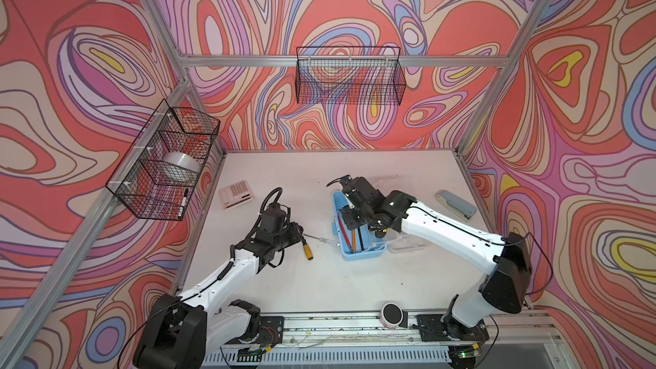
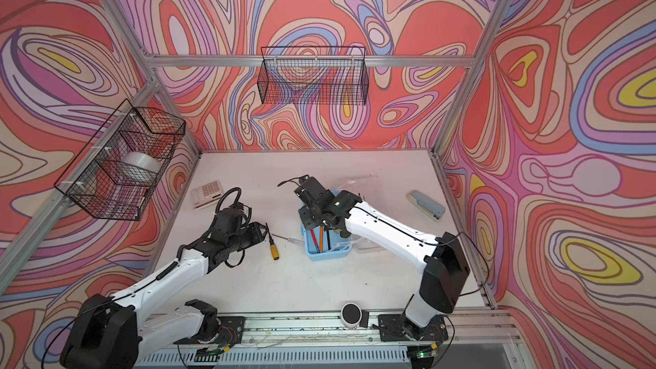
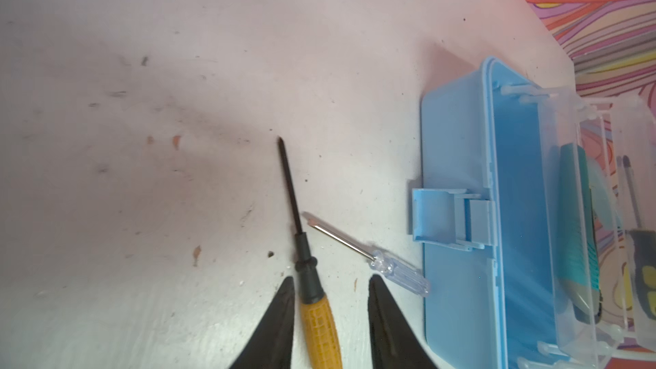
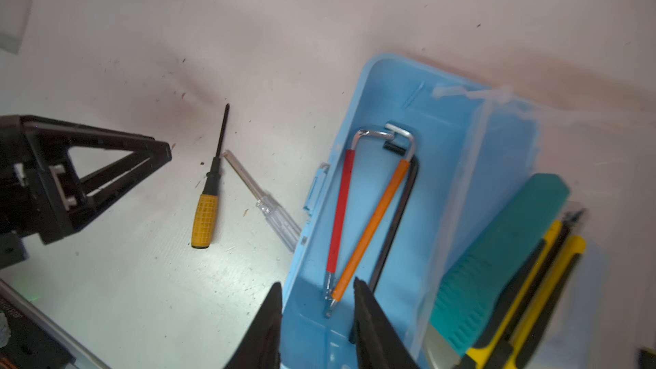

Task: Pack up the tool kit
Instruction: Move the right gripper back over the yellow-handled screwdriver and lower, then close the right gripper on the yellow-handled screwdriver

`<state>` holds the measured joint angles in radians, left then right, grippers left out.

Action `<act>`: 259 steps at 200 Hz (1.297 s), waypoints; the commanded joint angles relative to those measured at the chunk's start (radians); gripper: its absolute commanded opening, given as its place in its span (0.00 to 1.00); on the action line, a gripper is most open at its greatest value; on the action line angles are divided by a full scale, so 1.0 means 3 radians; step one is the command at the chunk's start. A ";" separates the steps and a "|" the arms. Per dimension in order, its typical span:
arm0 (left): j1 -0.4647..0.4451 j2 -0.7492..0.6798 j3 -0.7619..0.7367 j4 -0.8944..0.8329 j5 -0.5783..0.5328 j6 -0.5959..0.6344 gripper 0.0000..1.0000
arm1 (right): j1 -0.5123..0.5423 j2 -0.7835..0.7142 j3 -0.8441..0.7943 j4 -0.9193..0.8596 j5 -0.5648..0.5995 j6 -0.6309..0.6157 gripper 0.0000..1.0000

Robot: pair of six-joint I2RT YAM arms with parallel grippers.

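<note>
Front table [image 1: 319, 285] wide open; yellow-handled screwdriver [image 1: 308, 249], clear screwdriver [image 1: 324, 240] clutter gap left of case [image 1: 365, 254]; right arm [image 1: 443, 228] overhangs it.

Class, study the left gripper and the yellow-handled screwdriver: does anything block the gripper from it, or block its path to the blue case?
Nothing separates the left gripper from the yellow-handled screwdriver; its open jaws straddle the handle. Between that screwdriver and the blue case lies a clear-handled screwdriver, flat on the table by the latch.
</note>
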<state>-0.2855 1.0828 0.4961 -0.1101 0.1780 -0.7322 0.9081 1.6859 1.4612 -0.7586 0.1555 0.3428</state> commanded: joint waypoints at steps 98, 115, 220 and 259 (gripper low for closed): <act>0.0476 -0.0071 -0.0420 0.0315 0.0680 -0.0242 0.35 | 0.0572 0.1327 0.0696 0.0239 -0.0237 0.0343 0.48; 0.0476 -0.0074 -0.0437 0.0339 0.0682 -0.0253 0.35 | 0.0569 0.1408 0.0698 0.0286 -0.0244 0.0347 0.46; 0.0486 -0.0083 -0.0487 0.0320 0.0648 -0.0218 0.35 | 0.0571 0.1732 0.0738 0.0366 -0.0292 0.0390 0.42; 0.0480 -0.0082 -0.0483 0.0296 0.0623 -0.0193 0.35 | 0.0568 0.1771 0.0733 0.0382 -0.0288 0.0402 0.41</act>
<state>-0.1486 1.0561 0.3573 -0.0246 0.3737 -0.7971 1.0794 2.1986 1.6642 -0.6567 0.0658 0.4549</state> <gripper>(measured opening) 0.348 0.411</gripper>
